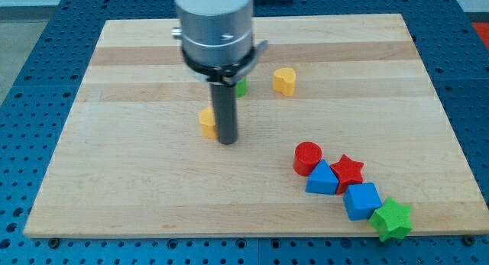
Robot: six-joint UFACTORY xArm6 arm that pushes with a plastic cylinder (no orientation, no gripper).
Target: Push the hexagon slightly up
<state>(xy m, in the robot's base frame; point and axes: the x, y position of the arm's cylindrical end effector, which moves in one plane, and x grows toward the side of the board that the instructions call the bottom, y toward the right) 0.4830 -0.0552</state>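
Observation:
A yellow block (206, 121), seemingly the hexagon, lies left of the board's middle, its right side hidden behind my rod. My tip (227, 142) rests on the board just right of and slightly below this block, touching or nearly touching it. The arm's grey body fills the view's top centre.
A green block (241, 87) peeks out from behind the rod, above the tip. A yellow heart (284, 81) lies to its right. At the lower right a red cylinder (308, 158), blue triangle (322, 179), red star (348, 170), blue cube (361, 201) and green star (393, 219) are clustered near the board's edge (229, 233).

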